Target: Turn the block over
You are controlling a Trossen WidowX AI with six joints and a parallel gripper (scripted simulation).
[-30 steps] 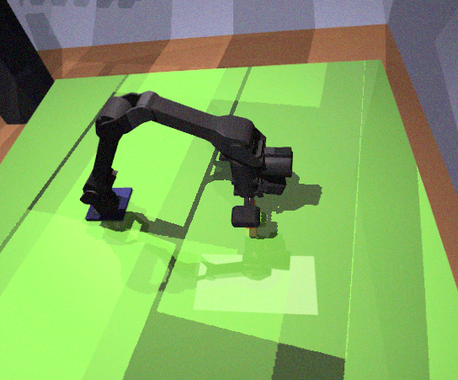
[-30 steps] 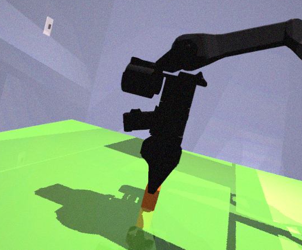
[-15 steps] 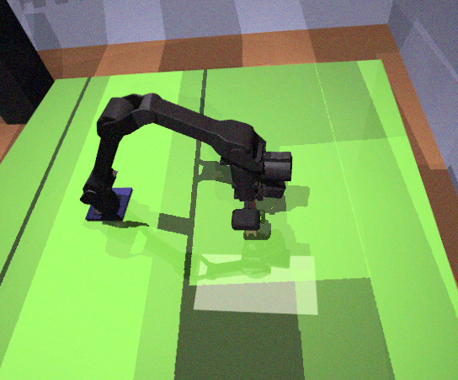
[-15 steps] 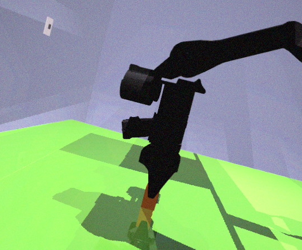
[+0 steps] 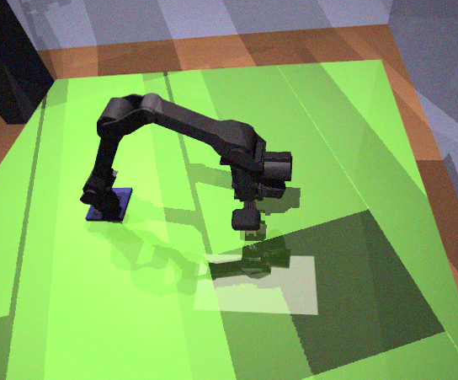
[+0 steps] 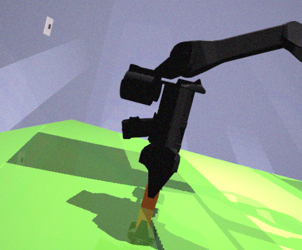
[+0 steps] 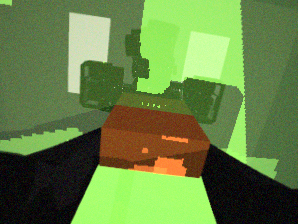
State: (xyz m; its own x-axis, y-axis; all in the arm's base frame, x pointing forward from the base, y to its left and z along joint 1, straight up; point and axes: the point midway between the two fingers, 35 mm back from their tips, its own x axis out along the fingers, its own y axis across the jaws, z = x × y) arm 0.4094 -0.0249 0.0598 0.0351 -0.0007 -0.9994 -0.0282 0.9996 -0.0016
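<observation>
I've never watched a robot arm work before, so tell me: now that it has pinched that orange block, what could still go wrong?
The gripper is shut on the block near its upper end only, so the block might swivel or slip between the fingers once the turning begins. The block is tall and narrow, standing upright on the table; turned over and set down on its end, it could easily topple onto a side instead.
</observation>
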